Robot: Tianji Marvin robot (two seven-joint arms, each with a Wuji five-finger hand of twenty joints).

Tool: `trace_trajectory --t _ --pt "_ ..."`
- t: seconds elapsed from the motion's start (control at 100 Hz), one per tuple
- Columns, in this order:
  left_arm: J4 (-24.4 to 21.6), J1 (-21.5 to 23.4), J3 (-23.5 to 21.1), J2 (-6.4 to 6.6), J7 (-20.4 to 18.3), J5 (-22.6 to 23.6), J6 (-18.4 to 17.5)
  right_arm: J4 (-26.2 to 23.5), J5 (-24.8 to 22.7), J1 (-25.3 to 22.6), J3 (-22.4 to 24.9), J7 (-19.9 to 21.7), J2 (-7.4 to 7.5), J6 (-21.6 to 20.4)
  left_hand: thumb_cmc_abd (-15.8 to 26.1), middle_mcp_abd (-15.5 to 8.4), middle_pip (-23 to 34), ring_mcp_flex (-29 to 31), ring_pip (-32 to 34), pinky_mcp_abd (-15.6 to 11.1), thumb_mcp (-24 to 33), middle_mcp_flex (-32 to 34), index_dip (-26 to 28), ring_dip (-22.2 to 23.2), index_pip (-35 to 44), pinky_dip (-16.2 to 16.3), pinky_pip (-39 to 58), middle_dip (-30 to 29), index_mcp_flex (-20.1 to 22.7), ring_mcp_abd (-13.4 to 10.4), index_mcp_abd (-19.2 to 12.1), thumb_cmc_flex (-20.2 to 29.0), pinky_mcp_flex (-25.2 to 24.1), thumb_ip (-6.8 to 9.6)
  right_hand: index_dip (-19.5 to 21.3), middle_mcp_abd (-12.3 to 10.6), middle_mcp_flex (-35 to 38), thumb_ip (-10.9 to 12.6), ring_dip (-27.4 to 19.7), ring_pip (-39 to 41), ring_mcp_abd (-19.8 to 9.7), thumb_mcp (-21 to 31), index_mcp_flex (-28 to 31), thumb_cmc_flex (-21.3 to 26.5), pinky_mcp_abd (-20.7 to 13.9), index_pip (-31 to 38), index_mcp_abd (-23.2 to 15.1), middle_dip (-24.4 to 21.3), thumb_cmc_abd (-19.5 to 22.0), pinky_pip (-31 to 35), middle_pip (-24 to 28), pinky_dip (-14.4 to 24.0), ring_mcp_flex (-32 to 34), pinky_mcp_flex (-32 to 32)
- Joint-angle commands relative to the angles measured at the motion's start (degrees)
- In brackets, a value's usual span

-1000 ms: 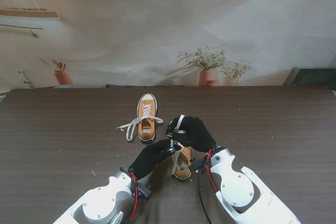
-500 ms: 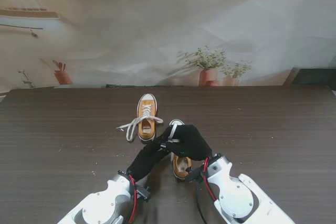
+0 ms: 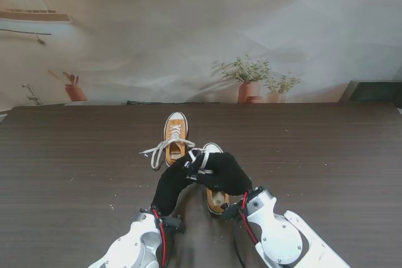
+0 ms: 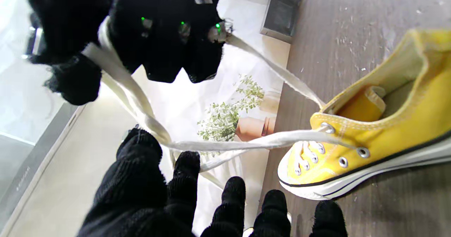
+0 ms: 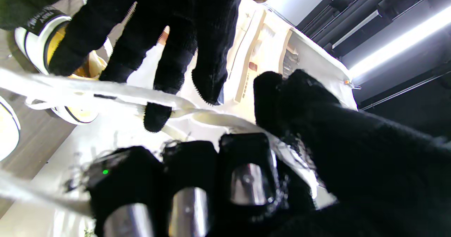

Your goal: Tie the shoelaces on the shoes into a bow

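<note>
— On the table (image 3: 326,155)?
— Two yellow shoes. Far shoe (image 3: 175,137) lying toe away, white laces (image 3: 160,149) tied in a bow and trailing off to the left. Near shoe (image 3: 215,194) mostly hidden under both hands.
— And the hands?
— Left hand (image 3: 174,180) and right hand (image 3: 223,172), black-gloved, meeting just above the near shoe's toe, a white lace (image 3: 202,161) caught between the fingers. Right hand pinching it.
— Behind?
— Potted plants (image 3: 251,80) along the backdrop.
</note>
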Motion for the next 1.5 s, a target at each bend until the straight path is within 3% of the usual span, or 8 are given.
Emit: trace_trajectory --t 0.0,0.41,0.82,0.89,1.13,1.24,1.41,1.49 --pt "-1.04 0.46 0.16 -0.39 -1.63 0.04 0.47 -0.1 -0.1 -0.13 -0.16 0.75 0.23 0.18 -2.44 -2.02 1.28 0.74 0.28 -5.25 0.0 1.4 1.93 1.48 3.1 0.06 -0.12 1.53 2.48 -1.21 -5.18 1.11 0.19 -1.04 -0.34 0.67 2.92 -0.34 -0.95 4.54 -1.99 -0.93 -1.11 -1.71 -1.03 -0.04 -1.22 -0.08 0.44 16.4 0.62 -0.62 1.3 1.5" --pt "-3.36 0.63 1.43 -2.11 3.53 -5.12 0.13 0.41 -0.64 0.36 -0.72 0.83 0.27 -0.06 -7.92 -1.91 6.67 5.34 1.34 -3.59 2.62 6.45 20.46 3.63 28.59 1.26 1.01 3.39 5.06 -0.25 -5.79 10.97 2.94 -0.79 -0.35 0.54 2.92 -0.35 -0.96 4.55 -2.04 -0.87 -1.08 -1.77 -1.03 0.08 -1.39 -0.05 0.39 16.4 0.64 -0.63 1.3 1.5" --pt "-3.49 1.11 0.85 -2.6 6.14 -4.78 -0.58 1.03 -0.3 0.08 -0.97 1.18 0.35 -0.52 -6.79 -1.79 10.14 8.41 2.04 -2.14 3.76 10.76 14.66 4.83 34.54 2.29 2.06 4.27 11.24 0.76 1.78 17.85 5.53 -0.42 0.0 -0.24 2.9 -0.5 -1.99 3.78 -2.59 -1.53 -1.72 -2.61 -1.76 0.08 -3.13 -0.26 1.56 16.4 -0.04 -2.09 1.4 1.44" --pt "-3.52 1.27 0.67 -2.61 6.39 -4.43 -0.73 1.02 -0.24 -0.02 -0.94 1.25 0.37 -0.5 -7.49 -1.43 10.59 8.67 2.13 -2.01 3.91 11.36 14.51 4.93 34.91 2.51 2.34 4.35 12.56 1.0 3.9 18.68 6.01 -0.35 0.44 -0.92 2.93 -0.47 -4.32 3.3 -3.01 -2.02 -2.42 -2.8 -3.08 -0.31 -4.1 -0.64 2.26 15.96 -1.67 -7.06 1.44 1.18" --pt "-3.72 1.58 0.44 -2.76 8.23 -1.93 -1.7 0.76 0.06 -0.72 -0.53 1.97 0.61 -0.54 -15.81 -1.75 11.57 10.42 2.33 -1.51 17.09 15.48 14.03 5.51 34.57 4.58 3.2 3.31 20.05 1.52 6.01 13.04 8.12 -2.46 2.71 0.02 -8.73 -0.64 -19.81 -18.5 2.64 -2.36 -10.69 -6.45 8.53 -4.47 -9.32 -5.6 5.43 -9.81 -18.91 -18.06 1.28 -3.36" --pt "-3.99 1.95 0.11 -2.69 8.53 -1.3 -2.27 0.38 0.94 -1.12 0.03 3.34 0.95 0.12 -16.42 -2.08 11.83 10.59 2.41 -1.55 18.74 15.79 15.0 5.59 35.3 4.66 3.26 3.39 20.3 1.44 5.3 11.76 8.3 -3.04 4.66 1.42 -19.48 0.58 -29.04 -35.62 4.71 -0.74 -12.67 -10.93 6.98 -9.33 -10.25 -11.13 6.18 -17.57 -26.66 -18.32 -0.75 -17.05" --pt "-4.5 2.76 -0.76 -2.62 9.1 -0.81 -2.89 -0.23 2.54 -1.76 0.92 5.11 1.3 1.74 -15.93 -2.15 11.92 10.51 2.44 -1.73 19.03 15.56 15.48 5.65 35.45 4.66 3.17 3.47 19.59 1.28 4.94 11.31 8.03 -3.34 10.9 3.21 -28.75 7.11 -28.87 -46.77 5.13 -4.77 -13.63 -18.35 5.27 -16.67 -9.96 -19.73 12.74 -25.66 -34.12 -17.42 -12.32 -31.5" --pt "-4.85 3.21 -1.19 -2.6 9.44 -0.68 -3.06 -0.47 3.19 -2.1 1.15 4.86 1.14 2.79 -15.64 -2.28 12.11 10.4 2.51 -1.72 18.87 15.41 15.51 5.71 35.4 4.68 3.14 3.61 19.16 1.27 4.89 11.45 7.9 -3.43 10.22 4.18 -28.55 5.21 -29.1 -48.93 6.15 -4.93 -11.26 -20.39 5.84 -17.16 -11.11 -21.84 14.93 -27.5 -36.52 -17.69 -14.21 -34.07"
